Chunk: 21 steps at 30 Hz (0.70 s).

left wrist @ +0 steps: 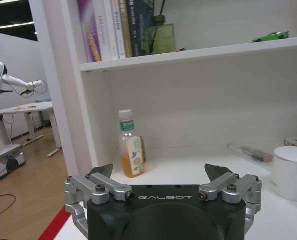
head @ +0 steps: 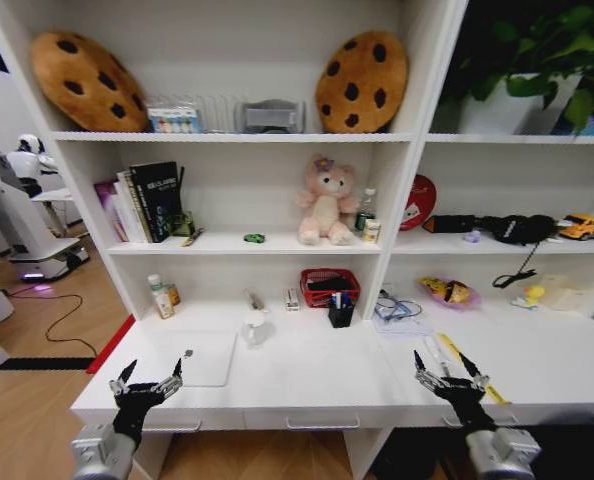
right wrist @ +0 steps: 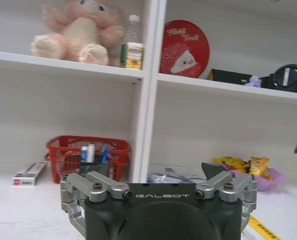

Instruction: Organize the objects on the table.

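Both tools, left (head: 149, 380) and right (head: 447, 368), hovered wide open over the bench (head: 307, 375); a careless reach risked toppling the mug (head: 255, 327).

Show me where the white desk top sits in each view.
Head view: desk top spans the lower middle, left gripper and right gripper at its front edge.
Left wrist view: desk top under the bottle and mug.
Right wrist view: desk top under the red basket.
Shared landmark: the shelf board just above it.
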Tool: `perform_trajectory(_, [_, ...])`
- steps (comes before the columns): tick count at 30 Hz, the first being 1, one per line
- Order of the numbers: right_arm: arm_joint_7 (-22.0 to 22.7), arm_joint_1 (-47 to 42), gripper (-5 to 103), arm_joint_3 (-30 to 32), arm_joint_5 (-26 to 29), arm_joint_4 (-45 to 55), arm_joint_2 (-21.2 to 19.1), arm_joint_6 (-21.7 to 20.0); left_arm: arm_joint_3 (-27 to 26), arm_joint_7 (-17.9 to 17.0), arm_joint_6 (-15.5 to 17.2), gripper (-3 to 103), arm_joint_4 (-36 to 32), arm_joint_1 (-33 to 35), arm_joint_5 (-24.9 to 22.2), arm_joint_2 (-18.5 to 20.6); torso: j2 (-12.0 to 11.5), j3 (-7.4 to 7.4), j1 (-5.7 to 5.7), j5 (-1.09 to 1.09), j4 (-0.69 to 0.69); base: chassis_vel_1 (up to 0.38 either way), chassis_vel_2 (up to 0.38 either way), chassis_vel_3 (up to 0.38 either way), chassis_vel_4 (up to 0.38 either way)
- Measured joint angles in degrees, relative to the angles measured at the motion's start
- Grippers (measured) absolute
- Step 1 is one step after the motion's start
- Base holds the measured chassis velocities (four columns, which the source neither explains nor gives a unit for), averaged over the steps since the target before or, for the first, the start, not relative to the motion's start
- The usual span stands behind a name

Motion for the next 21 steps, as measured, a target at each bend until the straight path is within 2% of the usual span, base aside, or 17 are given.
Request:
perform_trajectory(1, [0.0, 0.0, 100, 0.0, 0.0, 0.0, 0.0, 0.0, 0.0, 0.0, 0.0, 100, 0.0, 0.0, 0.0, 0.0, 0.0, -0.01, -0.01, -0.16, 0.02, 0.338, 0.348, -0.304, -0.349])
perform_trajectory(2, [0.0, 0.0, 100, 0.0, 0.0, 0.0, 0.0, 0.0, 0.0, 0.0, 0.0, 100, 0.0, 0.0, 0.0, 0.0, 0.0, -0.01, -0.01, -0.16, 0.02, 0.338, 0.348, -0.304, -0.349])
perform_trajectory(3, [0.0, 0.0, 100, 0.0, 0.0, 0.0, 0.0, 0.0, 0.0, 0.0, 0.0, 100, 0.0, 0.0, 0.0, 0.0, 0.0, -0.02, -0.03, -0.08, -0.02, 0.360, 0.348, -0.385, -0.377])
perform_trajectory(4, [0.0, 0.0, 100, 0.0, 0.0, 0.0, 0.0, 0.0, 0.0, 0.0, 0.0, 100, 0.0, 0.0, 0.0, 0.0, 0.0, 0.00, 0.00, 0.08, 0.01, 0.373, 0.354, -0.385, -0.350])
perform_trajectory(6, [0.0, 0.0, 100, 0.0, 0.0, 0.0, 0.0, 0.0, 0.0, 0.0, 0.0, 100, 0.0, 0.0, 0.0, 0.0, 0.0, 0.01, 0.01, 0.02, 0.02, 0.373, 0.337, -0.370, -0.350])
perform_trajectory(7, [0.0, 0.0, 100, 0.0, 0.0, 0.0, 0.0, 0.0, 0.0, 0.0, 0.0, 100, 0.0, 0.0, 0.0, 0.0, 0.0, -0.02, -0.01, -0.15, 0.00, 0.296, 0.281, -0.238, -0.304])
perform_trajectory(9, [0.0, 0.0, 100, 0.0, 0.0, 0.0, 0.0, 0.0, 0.0, 0.0, 0.0, 100, 0.0, 0.0, 0.0, 0.0, 0.0, -0.03, -0.03, -0.10, -0.04, 0.249, 0.281, -0.238, -0.271])
perform_trajectory(10, [0.0, 0.0, 100, 0.0, 0.0, 0.0, 0.0, 0.0, 0.0, 0.0, 0.0, 100, 0.0, 0.0, 0.0, 0.0, 0.0, -0.02, -0.04, 0.02, -0.02, 0.249, 0.170, -0.227, -0.271])
perform_trajectory(11, [0.0, 0.0, 100, 0.0, 0.0, 0.0, 0.0, 0.0, 0.0, 0.0, 0.0, 100, 0.0, 0.0, 0.0, 0.0, 0.0, 0.00, -0.02, -0.03, 0.01, 0.244, 0.170, -0.117, -0.137])
perform_trajectory(12, [0.0, 0.0, 100, 0.0, 0.0, 0.0, 0.0, 0.0, 0.0, 0.0, 0.0, 100, 0.0, 0.0, 0.0, 0.0, 0.0, -0.01, -0.01, -0.08, 0.00, 0.086, 0.057, -0.117, -0.137])
perform_trajectory(15, [0.0, 0.0, 100, 0.0, 0.0, 0.0, 0.0, 0.0, 0.0, 0.0, 0.0, 100, 0.0, 0.0, 0.0, 0.0, 0.0, -0.02, -0.03, -0.05, -0.01, 0.086, -0.001, -0.047, -0.097])
perform_trajectory(16, [0.0, 0.0, 100, 0.0, 0.0, 0.0, 0.0, 0.0, 0.0, -0.1, 0.0, 100, 0.0, 0.0, 0.0, 0.0, 0.0, -0.01, -0.01, 0.00, 0.06, 0.000, 0.000, 0.000, 0.000])
perform_trajectory(17, [0.0, 0.0, 100, 0.0, 0.0, 0.0, 0.0, 0.0, 0.0, 0.0, 0.0, 100, 0.0, 0.0, 0.0, 0.0, 0.0, 0.01, 0.02, -0.01, 0.02, -0.039, 0.028, 0.071, 0.063])
perform_trajectory(21, [0.0, 0.0, 100, 0.0, 0.0, 0.0, 0.0, 0.0, 0.0, 0.0, 0.0, 100, 0.0, 0.0, 0.0, 0.0, 0.0, 0.00, 0.00, 0.01, -0.01, -0.102, -0.053, 0.080, 0.030])
